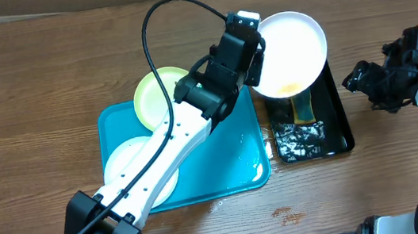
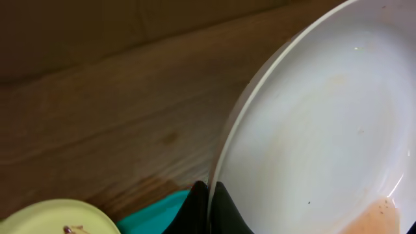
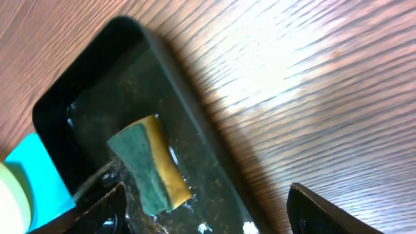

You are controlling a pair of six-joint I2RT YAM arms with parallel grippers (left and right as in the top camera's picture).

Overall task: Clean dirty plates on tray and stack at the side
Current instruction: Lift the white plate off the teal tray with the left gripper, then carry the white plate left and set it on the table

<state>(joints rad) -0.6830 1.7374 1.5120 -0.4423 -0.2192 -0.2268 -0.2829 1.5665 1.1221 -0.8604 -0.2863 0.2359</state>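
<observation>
Brown wood table under everything. On it, big blue tray and, just beside it, thin black tray. In the blue tray, white plate near the front left, mostly hidden under the left arm, and water drops by the right rim. At that tray's far edge, yellow-green plate with a small dark mark. Left tool shut tight on the rim of a second white plate, tilted up over the far end of the black tray. Little orange puddle at its low edge, maybe dirty water. In the black tray, wet green and yellow sponge and white foam near the front. Right tool wide, holding nothing, over the table to the right of the black tray.
</observation>
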